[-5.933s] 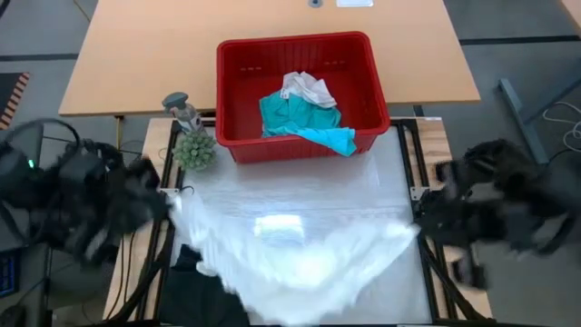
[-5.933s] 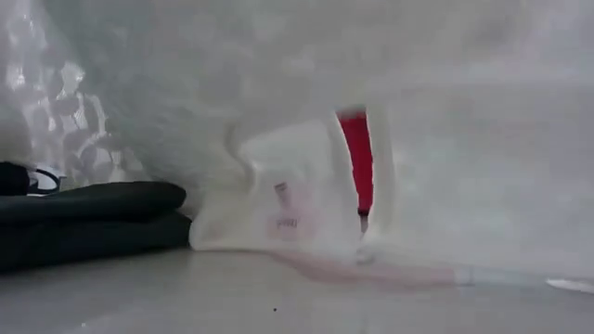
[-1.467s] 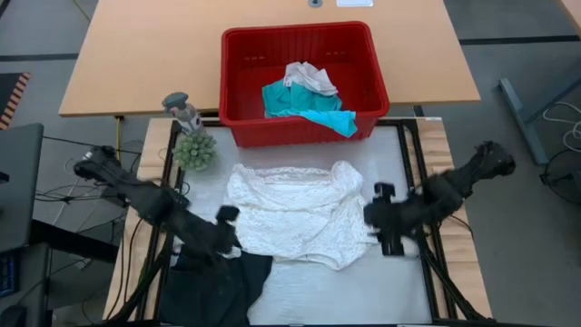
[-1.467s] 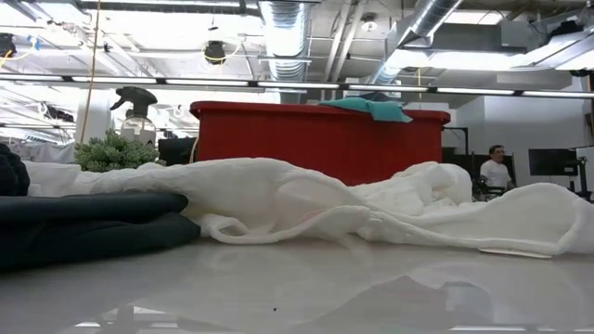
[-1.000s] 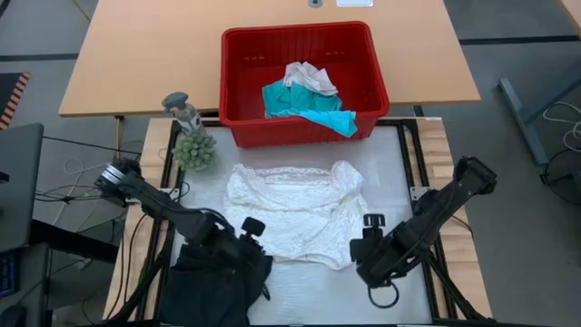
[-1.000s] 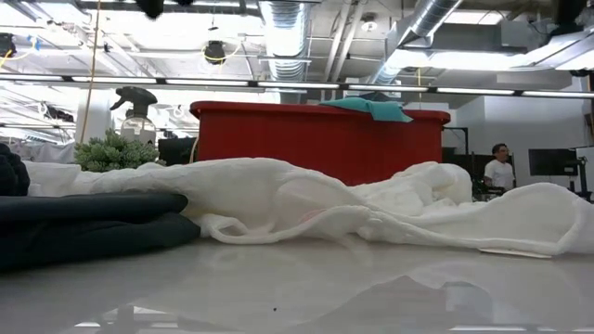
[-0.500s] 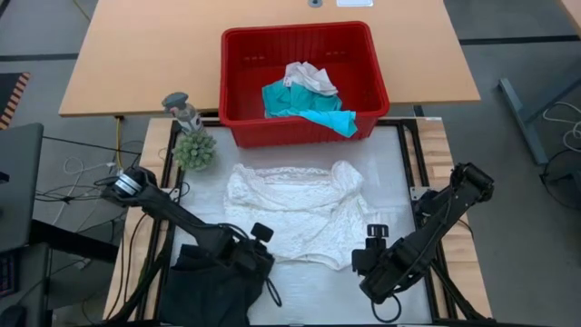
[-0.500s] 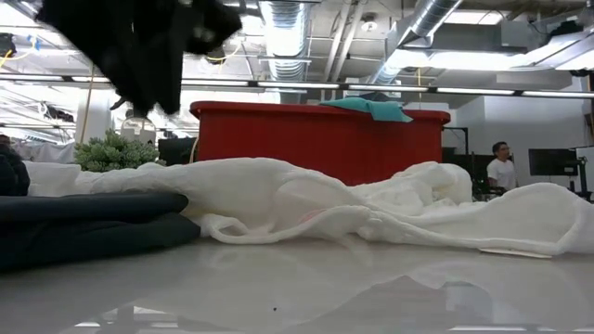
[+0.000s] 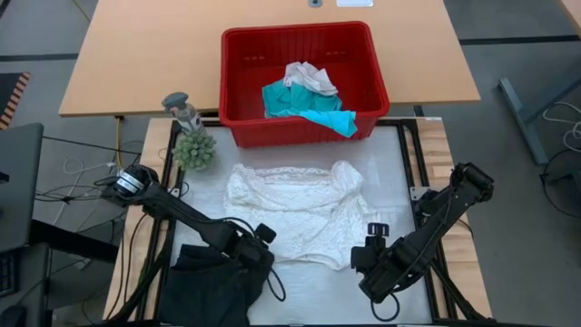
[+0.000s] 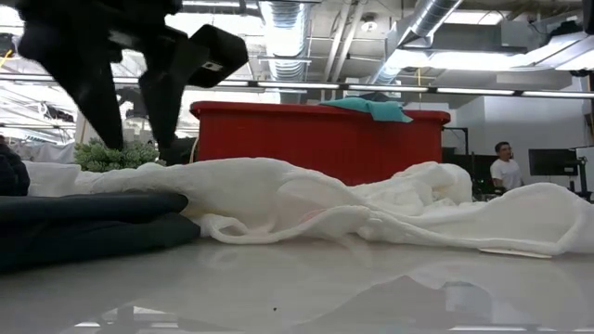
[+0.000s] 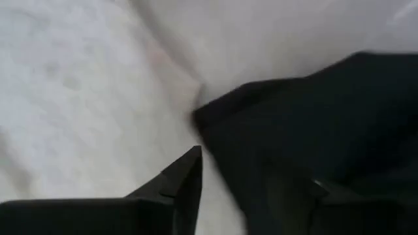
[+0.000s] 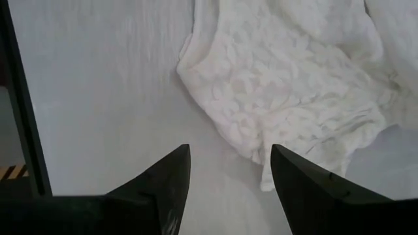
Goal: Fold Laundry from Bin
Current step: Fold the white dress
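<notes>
A white lacy garment (image 9: 292, 213) lies spread on the white table, rumpled in the low view (image 10: 371, 209). A black garment (image 9: 213, 286) lies bunched at the near left, its corner (image 11: 215, 117) beside the white one. The red bin (image 9: 304, 127) stands at the far edge with teal laundry (image 9: 304, 104) and a white piece (image 9: 309, 77) inside; the teal hangs over its rim. My left gripper (image 9: 263, 238) hangs open, low over where the black and white garments meet (image 10: 139, 148). My right gripper (image 9: 368, 250) is open above the white garment's near right corner (image 12: 261, 179).
A small green plant (image 9: 195, 150) and a spray bottle (image 9: 182, 109) stand at the far left, beside the bin. A wooden table (image 9: 136, 54) lies beyond. The white table's near middle (image 9: 318, 295) is bare. A person (image 10: 506, 167) stands far off in the room.
My left gripper has come down toward the black garment's corner next to the white garment, entering the low view from above, and its fingers have opened. The white garment has come down onto the table; the black one lies as before.
</notes>
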